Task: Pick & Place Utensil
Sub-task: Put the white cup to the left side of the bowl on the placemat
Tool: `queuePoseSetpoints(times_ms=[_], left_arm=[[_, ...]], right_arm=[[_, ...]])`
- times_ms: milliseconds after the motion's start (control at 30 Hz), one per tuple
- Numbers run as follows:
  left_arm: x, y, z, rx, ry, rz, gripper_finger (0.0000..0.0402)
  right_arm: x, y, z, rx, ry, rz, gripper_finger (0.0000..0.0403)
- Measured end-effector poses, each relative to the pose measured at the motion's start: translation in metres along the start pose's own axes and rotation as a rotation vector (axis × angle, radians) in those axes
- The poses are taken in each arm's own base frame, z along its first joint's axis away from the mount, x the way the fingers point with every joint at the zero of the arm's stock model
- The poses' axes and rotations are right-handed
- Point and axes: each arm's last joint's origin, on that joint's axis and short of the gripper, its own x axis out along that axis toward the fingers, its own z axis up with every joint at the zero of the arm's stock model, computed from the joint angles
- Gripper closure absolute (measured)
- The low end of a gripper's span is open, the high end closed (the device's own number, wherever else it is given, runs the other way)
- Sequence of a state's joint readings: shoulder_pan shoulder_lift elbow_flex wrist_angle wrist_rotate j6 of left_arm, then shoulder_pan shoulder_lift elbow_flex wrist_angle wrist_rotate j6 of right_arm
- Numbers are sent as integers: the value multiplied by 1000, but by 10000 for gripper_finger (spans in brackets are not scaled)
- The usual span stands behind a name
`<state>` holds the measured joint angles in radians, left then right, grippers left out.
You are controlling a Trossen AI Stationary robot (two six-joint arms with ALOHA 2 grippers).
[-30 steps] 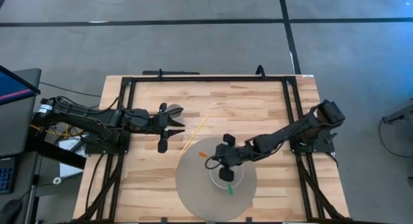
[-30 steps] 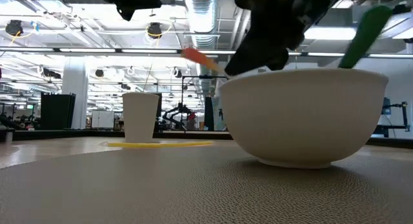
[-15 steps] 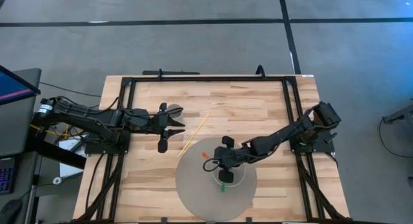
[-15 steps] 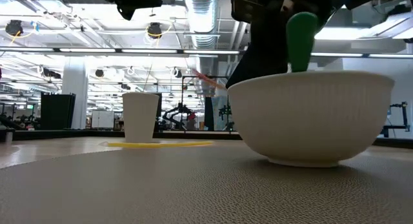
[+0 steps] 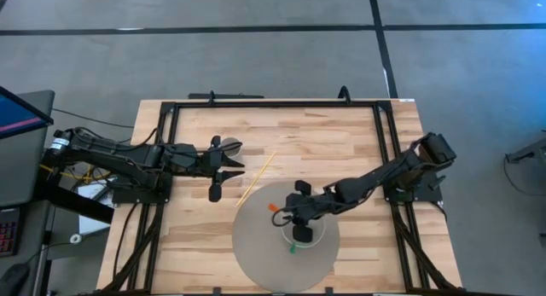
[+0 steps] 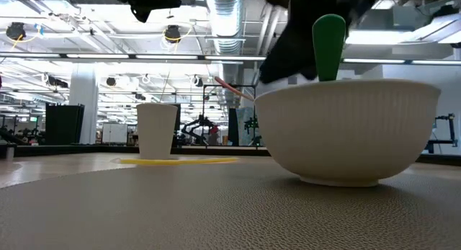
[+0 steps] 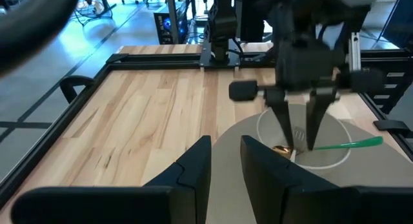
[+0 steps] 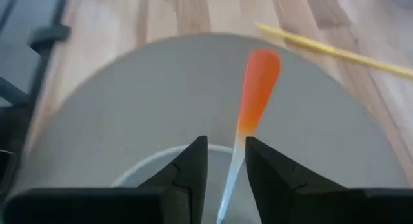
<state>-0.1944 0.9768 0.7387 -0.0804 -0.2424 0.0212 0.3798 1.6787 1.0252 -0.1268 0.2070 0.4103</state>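
The white bowl [image 6: 349, 131] sits on the round grey mat [image 5: 256, 245], and everything else can be placed from it. A green spoon [image 6: 329, 47] leans in the bowl with its handle sticking up over the rim. The right pincer [image 5: 293, 219] hangs right over the bowl. Its fingers are open around a thin fork [image 8: 248, 127] with an orange handle, which pokes out past the bowl's rim.

The fork looks light, stiff and a bit slippery, like plastic. I think the thin neck just below the orange part is the best place to grip it.

Beyond the bowl, off the mat, a yellow stick [image 5: 254, 178] lies flat on the tabletop [image 5: 324, 138]. Past the stick stands a white cup [image 6: 157, 130]. The left pincer [image 5: 232, 170] waits near the cup, fingers apart, holding nothing.
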Motion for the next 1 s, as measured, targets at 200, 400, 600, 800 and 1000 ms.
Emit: queuePoseSetpoints(times_ms=[200, 400, 600, 800, 1000], left_arm=[[0, 0, 0, -1, -3, 0, 316], [0, 0, 0, 0, -3, 0, 316], [0, 0, 0, -1, -3, 1, 316], [0, 3, 0, -1, -2, 117, 316], [0, 11, -7, 16, 77, 253, 316]], right_arm=[[-37, -2, 15, 12, -56, 23, 304], [-73, -10, 26, -53, -131, -7, 304], [-103, -18, 34, -142, -210, -77, 304], [-142, -32, 36, -189, -252, -114, 304], [-164, -56, 23, -164, -297, -209, 304]])
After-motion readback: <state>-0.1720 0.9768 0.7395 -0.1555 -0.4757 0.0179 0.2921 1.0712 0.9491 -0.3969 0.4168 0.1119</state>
